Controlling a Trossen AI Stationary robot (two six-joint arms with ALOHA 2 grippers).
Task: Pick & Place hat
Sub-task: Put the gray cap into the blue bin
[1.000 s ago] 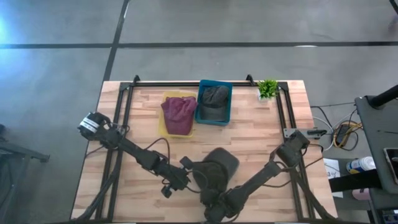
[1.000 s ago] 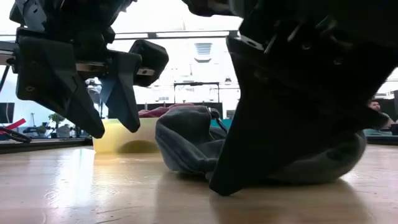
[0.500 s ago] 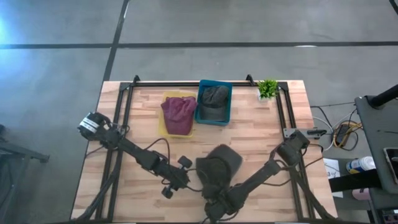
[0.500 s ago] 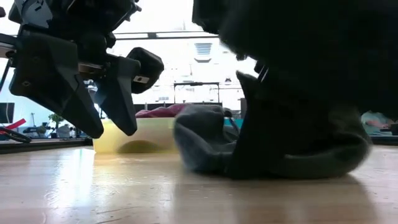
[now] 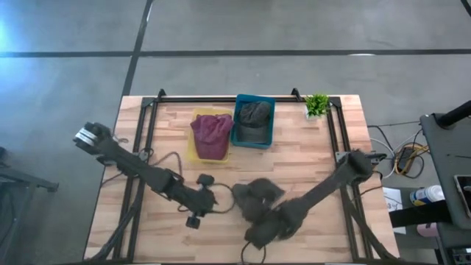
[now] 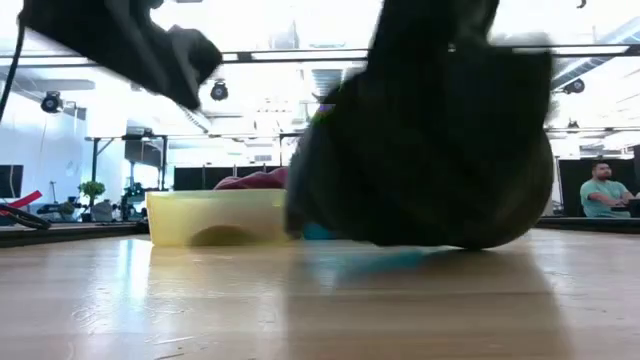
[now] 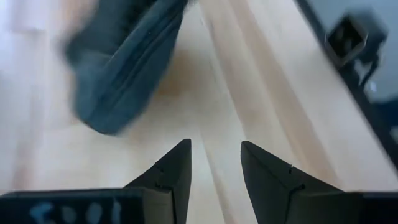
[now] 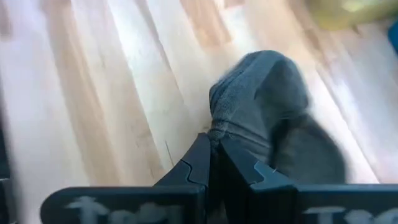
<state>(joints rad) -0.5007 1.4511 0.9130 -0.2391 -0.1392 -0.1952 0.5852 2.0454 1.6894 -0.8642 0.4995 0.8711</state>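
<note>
Grey hat [image 5: 257, 197]: pinched at its edge by the right gripper [image 8: 214, 163], hanging just clear of the table [image 5: 309, 154] near 6 o'clock.
Left gripper [image 7: 214, 163]: fingers apart, empty, at the hat's 9 o'clock.
Doing it well: I judge a high carry best, so the sagging cloth clears the rims.
Yellow bin [image 5: 193, 151]: maroon hat [image 5: 210, 134].
Blue bin [image 5: 268, 121]: another grey hat [image 5: 254, 114].

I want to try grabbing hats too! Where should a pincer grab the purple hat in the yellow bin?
Best to grab the purple hat at its bunched top, coming straight down from above. It sits heaped in the yellow bin, bulging over the rim, so the walls likely block any sideways approach. The soft cloth should pinch easily.
</note>
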